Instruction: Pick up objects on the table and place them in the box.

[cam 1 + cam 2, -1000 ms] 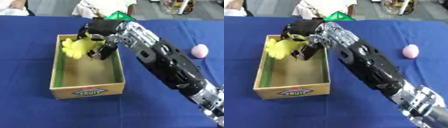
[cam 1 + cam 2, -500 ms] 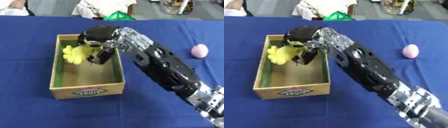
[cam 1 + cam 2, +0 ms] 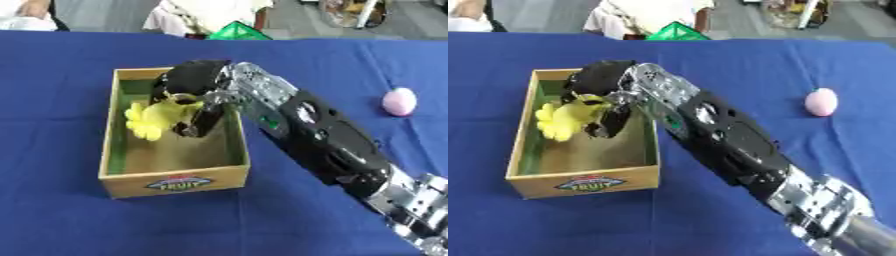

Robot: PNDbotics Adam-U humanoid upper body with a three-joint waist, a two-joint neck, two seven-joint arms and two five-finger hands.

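Observation:
My right hand (image 3: 194, 87) reaches from the lower right into the open cardboard box (image 3: 171, 184) and is shut on a yellow soft object (image 3: 154, 119), holding it low inside the box near its left wall. The fingers (image 3: 199, 122) curl down around the object's right side. A pink round object (image 3: 400, 101) lies on the blue cloth at the right, well apart from the arm. My left hand shows in neither view.
The box carries a "FRUIT" label on its front wall. A green object (image 3: 238, 31) sits at the table's far edge. People stand beyond the far edge. Blue tablecloth (image 3: 70, 225) spreads on all sides of the box.
My right hand has lowered deeper into the box with the yellow object, which now sits lower down.

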